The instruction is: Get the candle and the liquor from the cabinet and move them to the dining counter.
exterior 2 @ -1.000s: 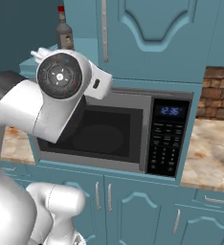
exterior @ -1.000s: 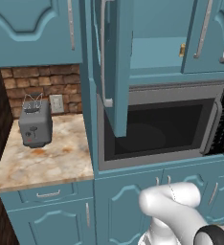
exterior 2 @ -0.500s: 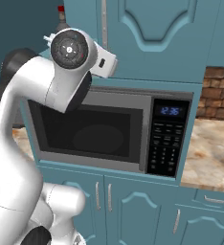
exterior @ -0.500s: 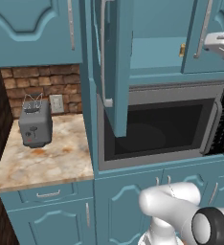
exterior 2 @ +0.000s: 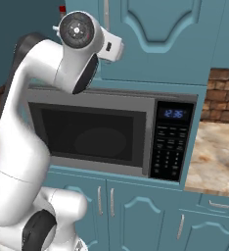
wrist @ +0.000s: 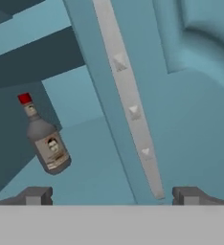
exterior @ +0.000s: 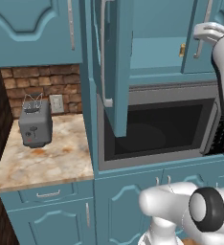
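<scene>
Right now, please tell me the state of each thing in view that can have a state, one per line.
cabinet: left door swung open, shelf inside exposed.
liquor: standing on the shelf, red cap on, not held.
gripper: fingers wide apart, nothing between them.
microwave: door closed, clock display lit.
toaster: on the small counter, slots without bread.

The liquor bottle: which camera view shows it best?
The hand view: the liquor bottle shows whole there, from red cap to label, inside the cabinet. The right base view gives its red cap alone, behind the arm.
</scene>
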